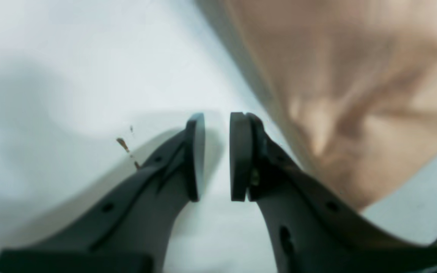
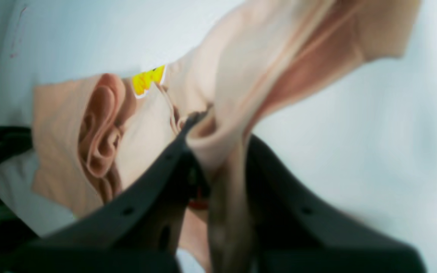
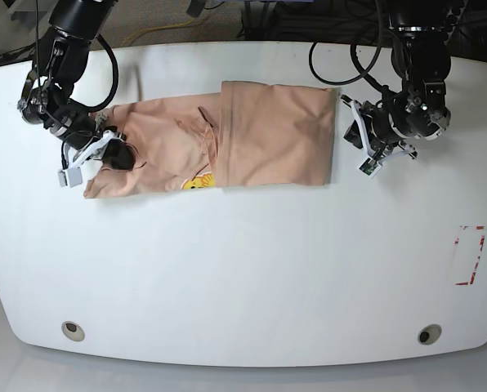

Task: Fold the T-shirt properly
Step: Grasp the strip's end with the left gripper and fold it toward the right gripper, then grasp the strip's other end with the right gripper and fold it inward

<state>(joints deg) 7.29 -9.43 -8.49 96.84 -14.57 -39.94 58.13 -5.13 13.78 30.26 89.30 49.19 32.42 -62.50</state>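
Observation:
The peach T-shirt [image 3: 252, 135] lies flat across the far half of the white table [image 3: 243, 278], its right part folded over the middle. A yellow mark [image 3: 198, 181] shows at its near edge. My right gripper [image 3: 111, 155] is shut on the shirt's left end. In the right wrist view the cloth [image 2: 286, 57] is bunched between the fingers of that gripper [image 2: 218, 151]. My left gripper [image 3: 356, 139] sits just off the shirt's right edge. In the left wrist view this gripper [image 1: 217, 151] is slightly open and empty over bare table, with the shirt [image 1: 355, 94] beside it.
A red-outlined rectangle [image 3: 470, 255] is marked on the table at the right. Two round holes [image 3: 73, 330] [image 3: 427, 334] sit near the front edge. Cables [image 3: 333, 61] run along the back edge. Small brown specks [image 1: 127, 149] mark the table by the left gripper.

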